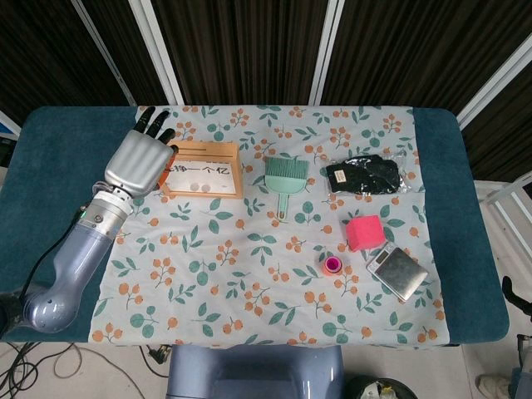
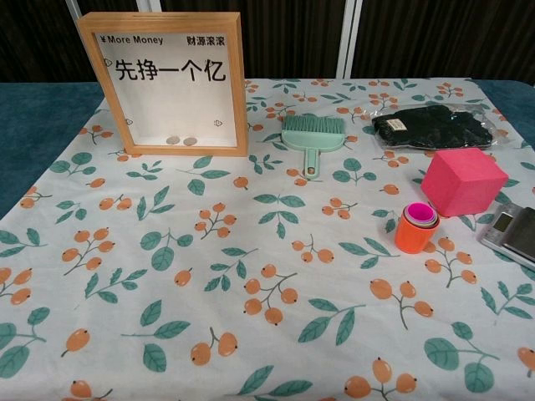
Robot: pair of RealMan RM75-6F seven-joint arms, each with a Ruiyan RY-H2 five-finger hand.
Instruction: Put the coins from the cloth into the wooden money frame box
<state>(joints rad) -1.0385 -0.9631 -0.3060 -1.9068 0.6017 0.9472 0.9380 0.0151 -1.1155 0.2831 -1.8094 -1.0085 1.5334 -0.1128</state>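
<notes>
From the head view you are looking down on a dark teal tabletop point(image 1: 58, 199) with a floral cloth point(image 1: 249, 274) spread across its middle, reaching the near and far edges; behind the table run dark slatted panels with pale uprights. Your left hand point(image 1: 140, 158) is raised above the far left part of the cloth, its back to the camera, covering the left end of the wooden money frame box point(image 1: 204, 170). Its dark fingertips point(image 1: 150, 120) point toward the far edge and lie close together, slightly fanned; whether they pinch a coin you cannot tell from here. Your right hand appears in neither view. Two coins point(image 1: 196, 187) show behind the box's front pane. Right of the box along the far part of the cloth lie a green brush point(image 1: 284, 179) and black gloves point(image 1: 362, 176); toward the near right corner sit a pink cube point(image 1: 365, 232), a small orange cup point(image 1: 333, 265) and a pocket scale point(image 1: 398, 270).

From the chest view the box point(image 2: 163, 83) stands upright at the far left of the cloth point(image 2: 251, 276), a light wood frame around a white panel printed "More Money" above large Chinese characters, with the two coins point(image 2: 180, 141) resting on its inner bottom ledge. No hand shows in this view.
</notes>
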